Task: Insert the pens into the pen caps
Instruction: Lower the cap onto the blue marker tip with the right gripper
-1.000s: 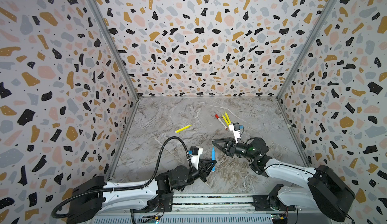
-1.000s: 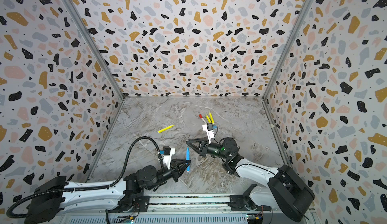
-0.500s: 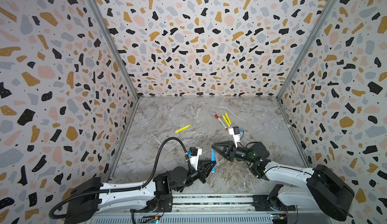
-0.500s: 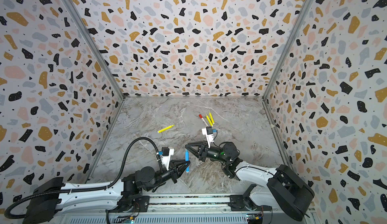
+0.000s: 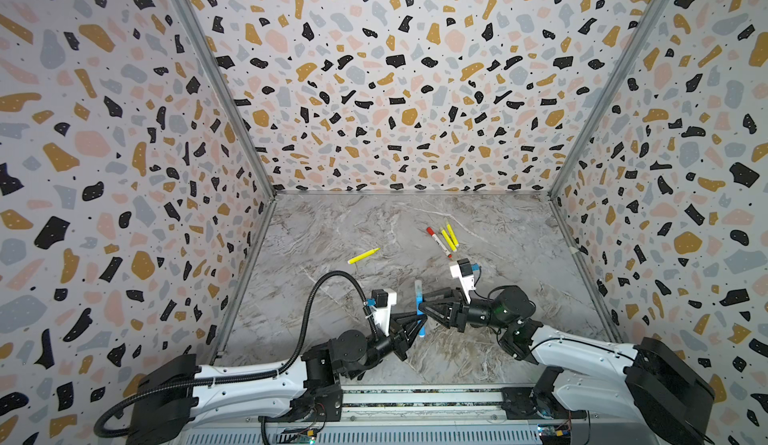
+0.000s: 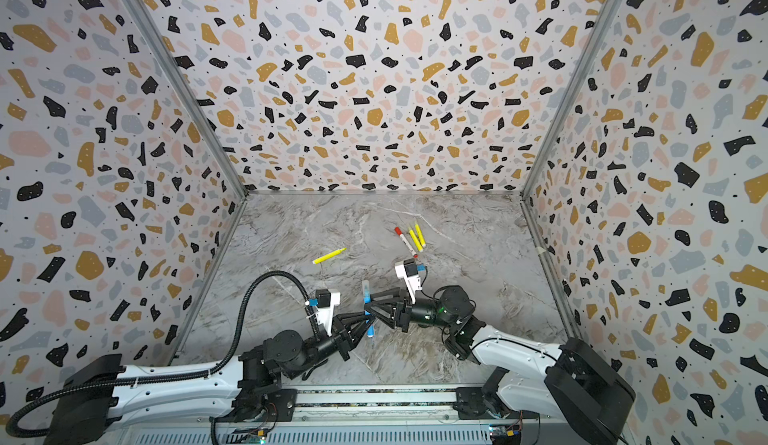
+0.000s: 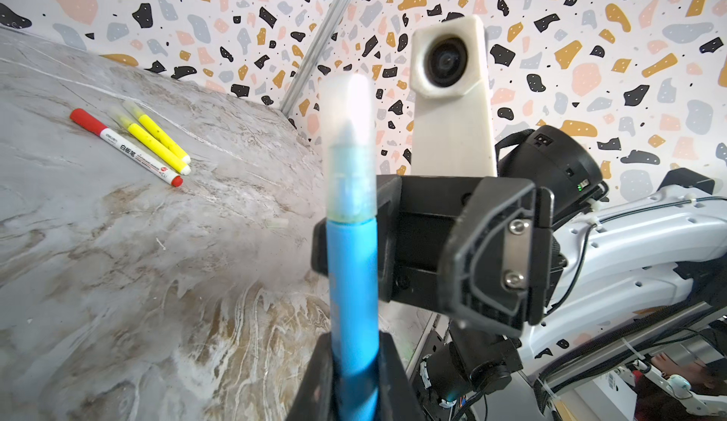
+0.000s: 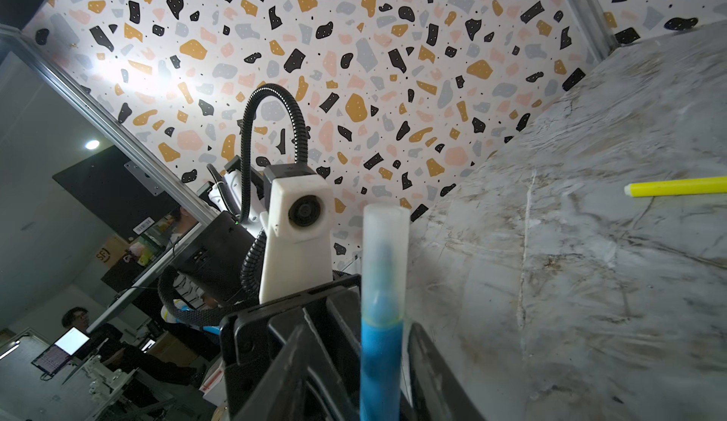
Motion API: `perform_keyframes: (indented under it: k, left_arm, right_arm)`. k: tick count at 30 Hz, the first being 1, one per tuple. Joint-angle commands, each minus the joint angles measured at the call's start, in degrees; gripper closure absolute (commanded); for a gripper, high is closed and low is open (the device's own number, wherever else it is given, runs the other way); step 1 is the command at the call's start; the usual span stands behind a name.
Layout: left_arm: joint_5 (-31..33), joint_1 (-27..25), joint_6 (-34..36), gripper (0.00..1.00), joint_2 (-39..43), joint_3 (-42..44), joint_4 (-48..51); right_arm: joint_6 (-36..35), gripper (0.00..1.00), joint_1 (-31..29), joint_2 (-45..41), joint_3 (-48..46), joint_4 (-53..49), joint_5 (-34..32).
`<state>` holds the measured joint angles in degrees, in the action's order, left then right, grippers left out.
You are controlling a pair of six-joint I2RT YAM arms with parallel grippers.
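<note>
Change: right jaws just parted off pale cap (image 7: pixel 348 132), now seated on blue pen (image 7: pixel 352 281) | left jaws clamp that pen | next, likely: far-left yellow pen (image 5: pixel 363 255)

Marble tabletop (image 5: pixel 332 222), lone yellow pen (image 5: pixel 363 255), yellow pair (image 5: pixel 448 239), red-ended pen (image 5: pixel 438 242)

We read "白板笔" on the white barrel of the red-ended pen (image 7: pixel 130 150) at one o'clock on the bench (image 7: pixel 118 261). A cardboard box (image 8: pixel 106 255) outside the cell shows "SF"; the smaller print escapes us.
</note>
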<state>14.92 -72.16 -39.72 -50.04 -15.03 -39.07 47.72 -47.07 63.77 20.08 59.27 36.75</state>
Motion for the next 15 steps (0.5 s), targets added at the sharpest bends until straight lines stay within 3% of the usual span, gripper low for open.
perform_keyframes:
  k: [1, 8, 12, 15]
  left_arm:
    - [1.00, 0.18, 1.01, 0.97, -0.23, -0.73, -3.77]
    - [1.19, 0.17, 1.18, 0.97, -0.23, -0.26, -2.80]
    - [0.41, 0.15, 1.18, 0.97, -0.86, -0.33, -2.59]
    - [-0.14, 0.18, 1.22, 0.96, -1.24, -0.58, -2.54]
  right_arm:
    - [-5.38, 0.51, 0.55, -5.16, 0.40, -8.29, -0.16]
    - [-10.83, 0.42, 4.95, -13.12, 6.49, -25.22, -3.36]
    - [-16.56, 0.43, 6.11, -10.40, 16.42, -38.42, -4.11]
    - [-18.47, 0.45, 6.03, -6.36, 21.84, -42.22, -1.79]
